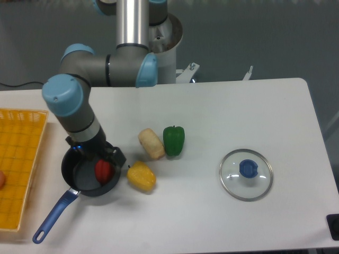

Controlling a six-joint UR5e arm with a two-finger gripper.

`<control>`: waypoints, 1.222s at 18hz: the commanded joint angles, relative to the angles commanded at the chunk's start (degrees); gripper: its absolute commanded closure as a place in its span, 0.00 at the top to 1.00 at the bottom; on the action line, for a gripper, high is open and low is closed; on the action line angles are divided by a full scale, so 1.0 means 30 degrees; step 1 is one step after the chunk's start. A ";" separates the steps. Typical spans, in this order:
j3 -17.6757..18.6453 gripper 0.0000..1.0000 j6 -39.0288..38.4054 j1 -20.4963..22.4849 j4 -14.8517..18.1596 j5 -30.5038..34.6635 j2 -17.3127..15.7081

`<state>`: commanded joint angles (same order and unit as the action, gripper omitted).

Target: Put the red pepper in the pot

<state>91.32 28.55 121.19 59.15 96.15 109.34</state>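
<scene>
The red pepper (103, 171) lies inside the pot (79, 180), a dark saucepan with a long blue handle (52, 217), at the table's left. My gripper (99, 158) hangs just above the pot's far rim, over the pepper. Its jaws stand apart and hold nothing. The wrist hides part of the pot's back edge.
A yellow pepper (141, 177) sits just right of the pot. Beyond it lie a beige bread roll (151, 144) and a green pepper (174, 140). A glass lid with a blue knob (246, 174) rests at the right. A yellow basket (18, 159) fills the left edge.
</scene>
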 joint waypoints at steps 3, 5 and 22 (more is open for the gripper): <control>0.0000 1.00 0.1555 0.0819 0.0000 -0.0175 -0.0030; -0.0029 1.00 0.1822 0.1988 0.0029 -0.1660 -0.0030; -0.0323 1.00 1.5818 0.8465 0.1375 -0.1349 0.0116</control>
<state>90.35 76.00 146.59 63.28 92.11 109.69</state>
